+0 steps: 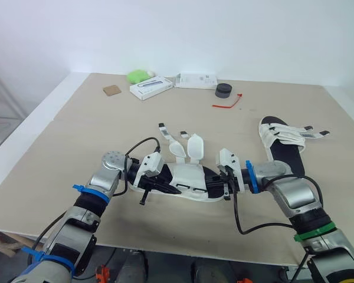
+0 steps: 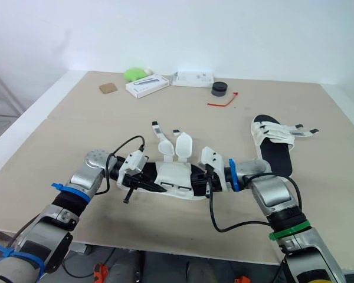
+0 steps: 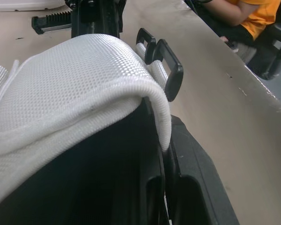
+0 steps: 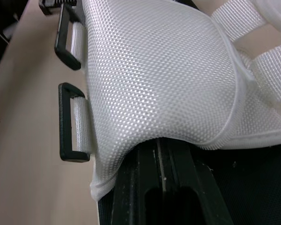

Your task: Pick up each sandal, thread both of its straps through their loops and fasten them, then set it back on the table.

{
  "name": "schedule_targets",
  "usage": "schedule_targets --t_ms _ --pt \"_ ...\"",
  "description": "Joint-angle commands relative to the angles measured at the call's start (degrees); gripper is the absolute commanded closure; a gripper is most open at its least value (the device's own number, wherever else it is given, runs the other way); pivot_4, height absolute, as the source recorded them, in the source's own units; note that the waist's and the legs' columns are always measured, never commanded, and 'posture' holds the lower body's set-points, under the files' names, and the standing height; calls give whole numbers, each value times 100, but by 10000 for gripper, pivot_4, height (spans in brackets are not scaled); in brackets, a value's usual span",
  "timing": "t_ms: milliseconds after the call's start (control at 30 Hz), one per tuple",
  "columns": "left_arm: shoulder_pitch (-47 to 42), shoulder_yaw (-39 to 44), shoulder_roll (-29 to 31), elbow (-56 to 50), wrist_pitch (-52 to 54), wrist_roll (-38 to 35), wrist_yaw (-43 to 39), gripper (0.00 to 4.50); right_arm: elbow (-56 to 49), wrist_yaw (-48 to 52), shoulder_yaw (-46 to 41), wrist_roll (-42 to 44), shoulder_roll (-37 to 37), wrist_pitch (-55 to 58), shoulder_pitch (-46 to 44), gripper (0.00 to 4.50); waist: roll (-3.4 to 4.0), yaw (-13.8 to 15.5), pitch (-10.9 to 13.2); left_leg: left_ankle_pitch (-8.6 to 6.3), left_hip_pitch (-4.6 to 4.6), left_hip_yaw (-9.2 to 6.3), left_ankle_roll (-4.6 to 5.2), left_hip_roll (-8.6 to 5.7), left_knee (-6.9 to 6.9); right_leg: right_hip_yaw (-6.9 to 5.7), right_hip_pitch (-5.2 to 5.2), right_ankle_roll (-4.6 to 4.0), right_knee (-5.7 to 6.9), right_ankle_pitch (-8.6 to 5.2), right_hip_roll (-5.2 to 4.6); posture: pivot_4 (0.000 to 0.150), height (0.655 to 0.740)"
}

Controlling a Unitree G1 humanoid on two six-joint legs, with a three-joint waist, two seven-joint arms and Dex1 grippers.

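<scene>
A white sandal with a black sole (image 1: pixel 192 177) is held just above the table near its front edge, between both grippers. My left gripper (image 1: pixel 156 177) is shut on its left end, the white mesh upper (image 3: pixel 84 79) draped over the black fingers (image 3: pixel 196 187). My right gripper (image 1: pixel 224 180) is shut under the mesh upper at the right end. Its two white flaps (image 1: pixel 187 147) stand up, unfastened, and the loose strap ends (image 1: pixel 165 130) trail behind. Two black loops (image 4: pixel 72 122) stick out from the mesh edge. A second sandal (image 1: pixel 283 141) lies on the table to the right, its strap ends (image 1: pixel 315 132) pointing right.
At the back of the table (image 1: pixel 65 147) lie a green object (image 1: pixel 140 75), two white boxes (image 1: pixel 151 87), a black round object (image 1: pixel 224 90), a red tie (image 1: pixel 227 104) and a brown square (image 1: pixel 111 89). A person in an orange shirt (image 3: pixel 243 14) sits beyond the table edge.
</scene>
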Motion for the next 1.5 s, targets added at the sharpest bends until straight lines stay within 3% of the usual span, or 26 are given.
schedule_targets --t_ms 33,133,567,700,867,900,967,1100,1267,1433,1500 --pt "331 -145 -76 -390 211 -130 -78 45000 523 214 609 -400 124 15 249 44506 -8 -13 -29 0 0 3 0 0 0 0 0 0 -2 0 -4 1500 7400" --pt "439 -121 7 -621 307 -150 -63 45000 583 299 586 -346 172 27 267 44506 -18 -16 -94 -8 4 27 -13 -1 -3 0 1 0 -8 0 -24 1500 7400" --pt "745 547 699 -1706 674 -565 220 45000 797 429 296 -211 357 185 180 44506 -29 -86 -82 -54 26 30 -63 90 -21 -3 0 -53 -6 -39 70 1500 7400" --pt "793 614 904 -1948 1337 -846 270 32190 780 444 307 -222 360 184 178 45000 -31 -84 -79 -54 26 25 -64 110 -36 1 -3 -69 1 -44 98 1500 7400" --pt "885 775 1147 -2594 2130 -1256 552 11276 724 456 309 -213 357 209 197 45000 -35 -82 -74 -58 37 24 -69 113 -35 3 -4 -70 0 -47 101 1500 7400" --pt "899 856 1317 -2739 2612 -1414 608 6251 714 454 306 -215 359 211 199 45000 -40 -81 -70 -58 38 24 -70 113 -34 3 -3 -70 0 -47 100 1500 7400" --pt "918 978 1672 -2948 3525 -1735 662 1060 707 458 295 -215 359 209 197 45000 -49 -83 -55 -59 40 23 -71 117 -33 3 -7 -72 2 -45 103 1500 7400" --pt "789 1303 2011 -2636 4831 -2139 1180 443 702 450 283 -218 372 213 176 45000 -49 -84 -49 -62 44 24 -76 121 -35 3 -9 -76 2 -47 103 1500 7400" --pt "194 2117 1719 -1632 6550 -2887 2050 443 700 434 272 -225 402 220 159 45000 -86 -78 -27 -63 44 23 -78 121 -32 -1 -6 -75 4 -49 104 1500 7400" --pt "-586 2646 989 35 6740 -2637 3525 443 600 381 281 -219 429 241 238 45000 -97 -75 -23 -62 46 20 -77 121 -31 -4 -6 -76 5 -46 108 1500 7400" --pt "-840 2766 790 459 6708 -2610 3760 443 588 369 275 -222 439 250 250 45000 -104 -73 -19 -62 48 20 -77 120 -32 -4 -4 -73 5 -46 110 1500 7400"
